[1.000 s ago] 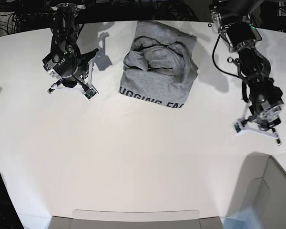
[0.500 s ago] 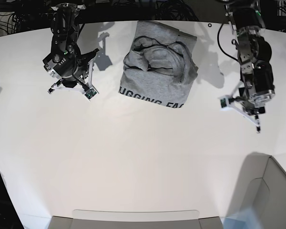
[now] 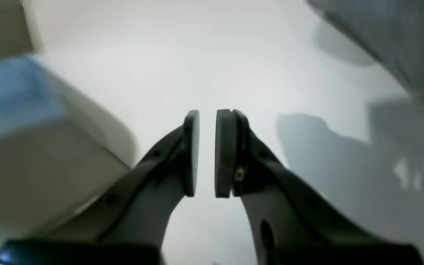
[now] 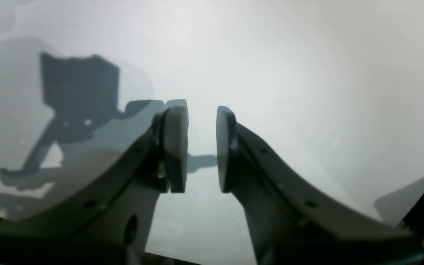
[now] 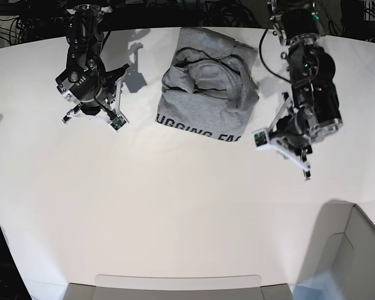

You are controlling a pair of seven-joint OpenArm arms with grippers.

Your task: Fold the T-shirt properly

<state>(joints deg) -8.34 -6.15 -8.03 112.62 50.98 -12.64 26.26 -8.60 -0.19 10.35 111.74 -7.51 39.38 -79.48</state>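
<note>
since a second ago the left gripper point(image 5: 281, 154) has swung in from the worktop's right edge toward the middle, and it now hangs just beside the lower right corner of the t-shirt point(image 5: 207, 84), while the right gripper point(image 5: 92, 115) has not shifted from its spot near the worktop's far left side. the t-shirt lies at the middle of the worktop's far edge point(image 5: 37, 42), already gathered into a rough, thick packet with the dark lettering along its near hem and the neckline rumpled on top; it is not flat or square, so by my judgement the folding is partly done and the step in hand is the left arm's swing high above the worktop. the left wrist view shows its jaws a narrow gap apart with nothing between them, over bare worktop, with grey cloth only at the upper right of that view. the right wrist view shows the other jaws also slightly apart and empty, well clear of the cloth. the next move likely calls for moving the left arm away to the right, leaving the shirt untouched.
</note>
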